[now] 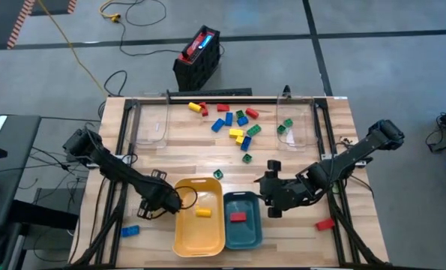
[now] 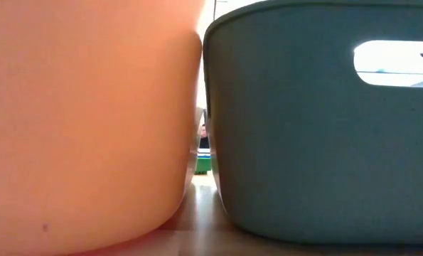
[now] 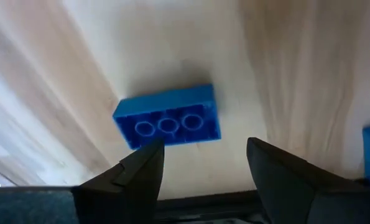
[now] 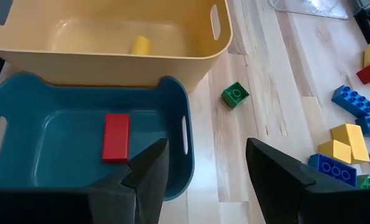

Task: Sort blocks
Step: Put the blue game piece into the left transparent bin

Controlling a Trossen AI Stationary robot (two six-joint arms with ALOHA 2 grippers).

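The main risk is a missed pinch: the blue block (image 3: pixel 167 118) lies loose on the tabletop (image 3: pixel 284 74), ahead of the left gripper (image 3: pixel 204 163), whose fingers are spread wide and empty, so a shallow descent could nudge it away. It sits just beyond the fingertips, slightly off toward one finger. The right gripper (image 4: pixel 206 163), fingers also wide and empty, hovers beside the teal tray (image 4: pixel 60 134) holding a red block (image 4: pixel 115 137).

Coloured blocks (image 1: pixel 234 124) scattered across the table's far half.
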